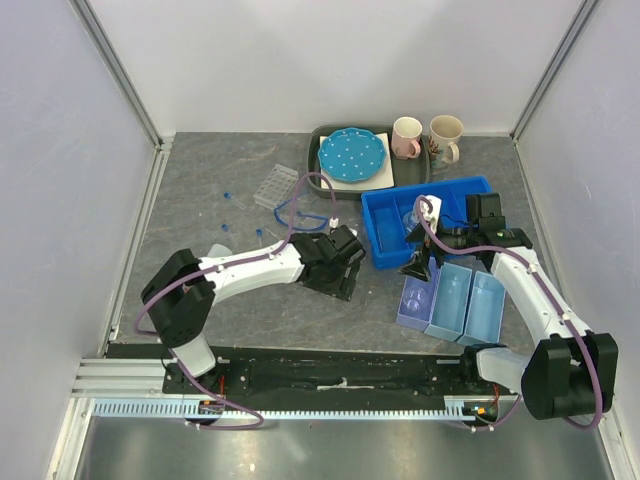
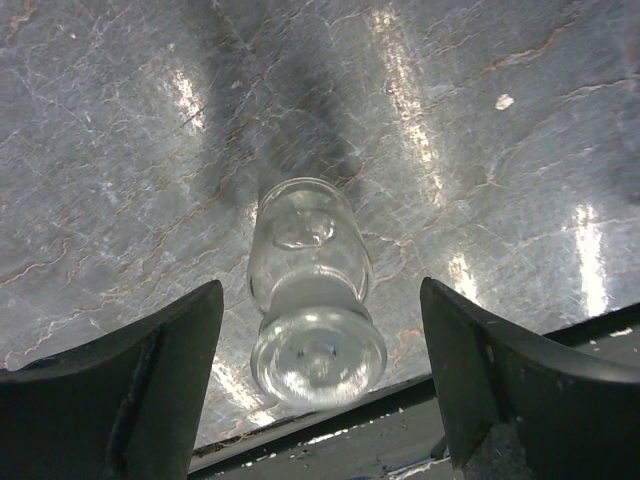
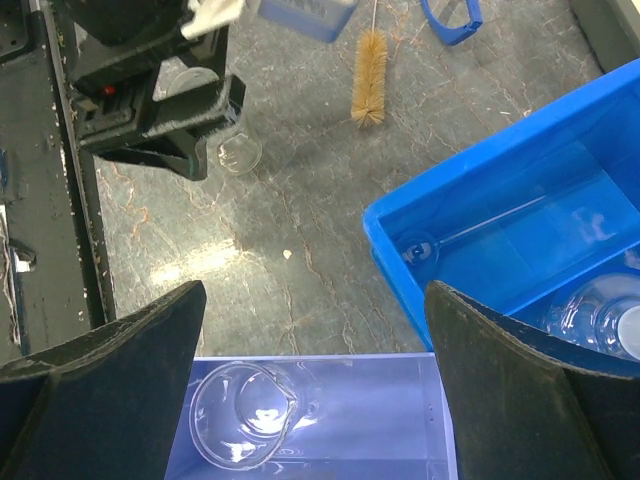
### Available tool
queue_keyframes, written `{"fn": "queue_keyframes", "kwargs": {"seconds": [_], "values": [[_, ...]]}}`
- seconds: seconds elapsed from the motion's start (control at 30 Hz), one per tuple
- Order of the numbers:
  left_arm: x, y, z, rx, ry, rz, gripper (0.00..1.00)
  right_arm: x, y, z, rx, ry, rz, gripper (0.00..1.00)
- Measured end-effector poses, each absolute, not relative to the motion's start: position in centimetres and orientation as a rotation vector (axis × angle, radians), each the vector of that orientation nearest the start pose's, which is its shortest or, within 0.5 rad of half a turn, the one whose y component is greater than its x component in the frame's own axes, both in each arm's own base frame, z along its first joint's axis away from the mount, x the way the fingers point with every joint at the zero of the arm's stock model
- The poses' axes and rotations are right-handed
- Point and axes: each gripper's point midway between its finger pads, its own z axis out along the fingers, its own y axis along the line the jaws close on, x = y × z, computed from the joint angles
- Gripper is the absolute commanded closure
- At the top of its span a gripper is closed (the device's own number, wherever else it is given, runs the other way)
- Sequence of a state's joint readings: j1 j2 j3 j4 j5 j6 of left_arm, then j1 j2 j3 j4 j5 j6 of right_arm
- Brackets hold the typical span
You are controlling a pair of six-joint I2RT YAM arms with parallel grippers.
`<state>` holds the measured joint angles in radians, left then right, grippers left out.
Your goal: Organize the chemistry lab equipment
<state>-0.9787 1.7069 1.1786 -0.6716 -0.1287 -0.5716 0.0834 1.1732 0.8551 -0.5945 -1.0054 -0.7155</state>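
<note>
A small clear glass flask (image 2: 312,290) stands upright on the grey table, between the fingers of my left gripper (image 2: 320,295), which is open around it and not touching it. In the top view the left gripper (image 1: 342,278) is low at the table's middle. My right gripper (image 3: 315,295) is open and empty above a lavender bin (image 3: 400,420) that holds a clear beaker (image 3: 240,415). In the top view it (image 1: 417,265) hangs over that bin (image 1: 413,305). The test-tube rack (image 1: 275,185), blue-capped tubes (image 1: 226,228) and brush (image 3: 370,88) lie on the table.
A large blue bin (image 1: 385,232) holds a thin glass rod (image 3: 480,225) and a round flask (image 3: 595,315). Two light blue bins (image 1: 468,303) stand beside the lavender one. A dark tray (image 1: 405,172) with the blue dotted plate (image 1: 352,155) and two mugs (image 1: 407,137) stand at the back.
</note>
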Motion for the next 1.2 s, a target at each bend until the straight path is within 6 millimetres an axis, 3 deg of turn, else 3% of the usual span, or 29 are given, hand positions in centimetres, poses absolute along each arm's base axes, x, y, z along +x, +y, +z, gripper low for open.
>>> {"fn": "queue_keyframes", "kwargs": {"seconds": [0.17,0.43,0.53,0.63,0.73,0.9,1.2], "values": [[20.0,-29.8,8.5,0.509,2.665,-0.312,0.11,24.5,15.4,16.4,-1.212,1.758,0.862,0.02],[20.4,-28.4,16.2,0.496,2.45,-0.477,0.05,23.6,15.4,16.8,-1.317,1.701,0.841,0.02],[22.1,-25.3,18.1,0.437,2.382,-0.48,0.02,22.7,16.6,16.9,-1.437,1.64,0.822,0.02],[25.1,-19.9,19.4,0.299,2.327,-0.417,0.0,20.9,18.6,16.3,-1.609,1.544,0.817,0.02],[26.6,-15.3,20.5,0.218,2.267,-0.335,0.0,19.5,20.2,15.6,-1.739,1.461,0.814,0.02],[26.3,-12.6,21.4,0.234,2.173,-0.257,0.0,19.4,23.5,14.4,-1.911,1.389,0.765,0.02],[25.4,-10.4,18.8,0.21,2.166,-0.157,0.0,20.6,28.7,10.7,-2.107,1.377,0.62,0.02]]}}
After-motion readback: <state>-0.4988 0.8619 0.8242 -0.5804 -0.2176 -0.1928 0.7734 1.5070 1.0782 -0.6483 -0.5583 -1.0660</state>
